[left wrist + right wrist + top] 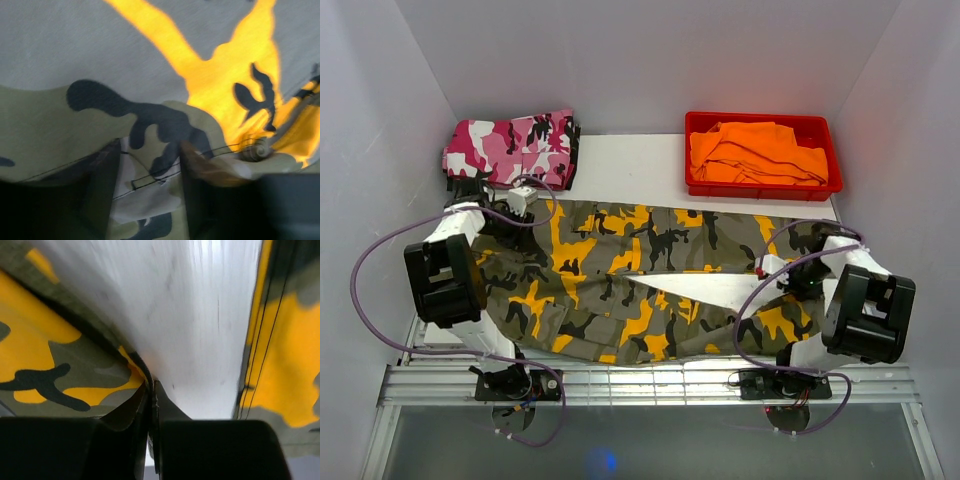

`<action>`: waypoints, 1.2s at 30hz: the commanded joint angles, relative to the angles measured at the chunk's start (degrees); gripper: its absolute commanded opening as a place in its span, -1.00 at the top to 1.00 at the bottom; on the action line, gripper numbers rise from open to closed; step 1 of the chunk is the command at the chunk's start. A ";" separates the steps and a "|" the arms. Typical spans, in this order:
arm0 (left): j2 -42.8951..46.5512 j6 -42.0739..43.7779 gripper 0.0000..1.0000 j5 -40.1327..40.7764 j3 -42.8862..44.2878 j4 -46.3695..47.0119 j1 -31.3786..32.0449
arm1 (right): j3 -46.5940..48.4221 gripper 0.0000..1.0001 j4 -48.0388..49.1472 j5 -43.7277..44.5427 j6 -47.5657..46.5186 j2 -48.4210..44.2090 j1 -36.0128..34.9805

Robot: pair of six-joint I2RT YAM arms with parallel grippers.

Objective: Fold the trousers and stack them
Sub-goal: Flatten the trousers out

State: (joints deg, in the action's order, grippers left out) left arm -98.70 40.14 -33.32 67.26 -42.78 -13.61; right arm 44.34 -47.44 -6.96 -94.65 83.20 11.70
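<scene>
Nearest me in the top view is the metal rail point(650, 385) carrying both arm bases. Just past it the camouflage trousers point(620, 280) lie flat across the table point(630, 165), in olive, black and orange. The waist is on the left and the legs run right. The legs spread apart toward the right, with a wedge of white table between them.

- The left gripper point(525, 205) sits at the far left corner of the waist.
- The right gripper point(767, 268) sits at the right end of the wedge, on the inner edge of the near leg.
- At far left a folded pair of pink camouflage trousers point(515, 148) lies just beyond the waist.
- At far right a red bin point(760, 190) holds orange cloth point(755, 152).

Left wrist view: the left gripper point(147, 185) has dark fingers point(197, 200) on either side of a bunched fold of the trousers point(75, 125). Cloth fills the gap, but the gripper is open above the fabric. A small round fastener point(255, 149) shows to the right. The picture is blurred.

Right wrist view: the right gripper point(151, 390) has its fingers point(170, 412) almost together, with a thin edge of the trousers point(60, 365) pinched between them. White table point(200, 315) lies beyond, and a second stretch of camouflage runs down the right side.
</scene>
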 commanded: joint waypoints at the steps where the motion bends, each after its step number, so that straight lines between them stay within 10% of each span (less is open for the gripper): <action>1: -1.32 -1.20 -0.04 5.80 -0.99 3.49 -1.16 | 4.25 0.85 2.44 9.31 -3.60 4.41 7.35; 11: -11.95 -9.46 0.42 16.18 2.16 11.14 -4.15 | 14.02 0.84 3.49 19.00 -2.56 17.52 13.43; 15: -14.15 -12.10 0.40 17.32 5.06 12.02 -4.15 | 13.76 0.55 8.24 17.69 -1.33 17.79 11.33; 22: -12.23 -14.21 -0.26 16.10 7.00 11.15 -4.24 | 21.31 -0.26 9.30 12.42 8.06 17.70 7.20; 30: -0.98 -6.04 -0.89 -0.85 9.28 1.66 -6.25 | 28.96 -0.33 2.18 4.16 13.61 12.08 7.72; 36: -4.22 -4.63 -0.90 0.45 14.64 -0.28 -6.70 | 31.94 -0.24 1.38 -2.78 24.83 13.38 6.23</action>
State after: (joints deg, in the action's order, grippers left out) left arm -102.76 33.32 -30.46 78.72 -41.60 -20.29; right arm 73.21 -44.25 -3.62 -78.43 95.50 19.09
